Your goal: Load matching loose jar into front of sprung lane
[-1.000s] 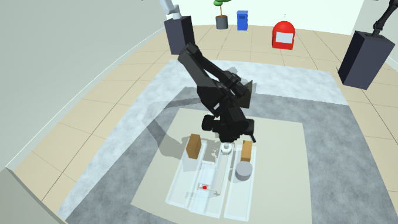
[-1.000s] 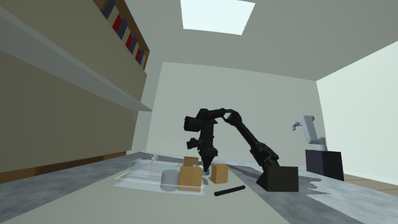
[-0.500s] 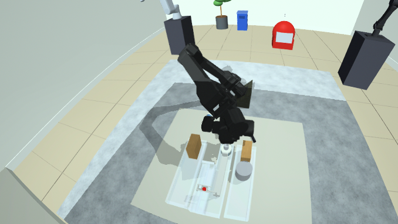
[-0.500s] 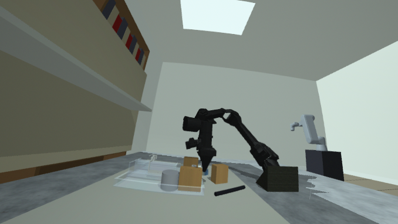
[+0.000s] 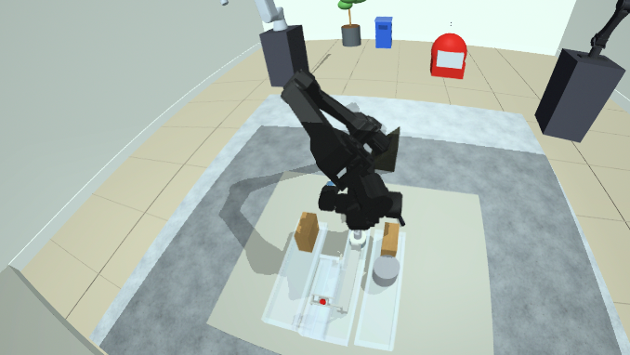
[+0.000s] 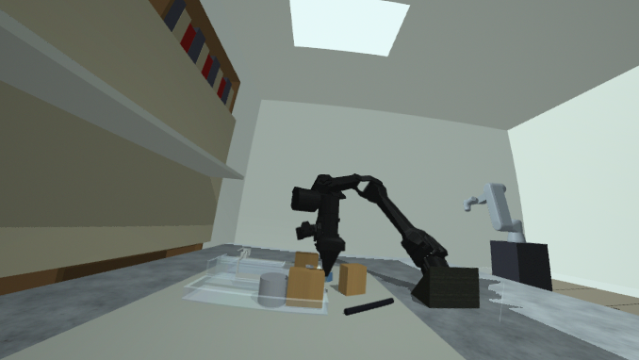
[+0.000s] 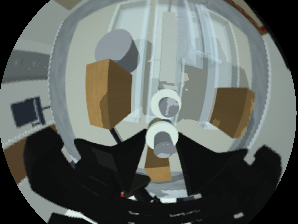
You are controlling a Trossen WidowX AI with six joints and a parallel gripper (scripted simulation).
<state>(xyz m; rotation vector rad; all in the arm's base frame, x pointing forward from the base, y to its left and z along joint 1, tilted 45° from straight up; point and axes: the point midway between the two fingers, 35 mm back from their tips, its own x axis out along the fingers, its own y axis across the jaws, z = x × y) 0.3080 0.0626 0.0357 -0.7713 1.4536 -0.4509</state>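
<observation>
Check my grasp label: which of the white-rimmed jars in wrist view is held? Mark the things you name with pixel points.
The lower jar [image 7: 162,138], clamped in the gripper [image 6: 327,274] [image 7: 161,132]; the upper jar [image 5: 357,239] [image 7: 165,104] is outside it.

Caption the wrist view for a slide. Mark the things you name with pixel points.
Tool [image 7: 161,132] [image 6: 327,274] gripping one white-topped jar [image 7: 162,134], a second jar [image 7: 165,103] [image 5: 358,239] just ahead, wooden blocks to either side.
</observation>
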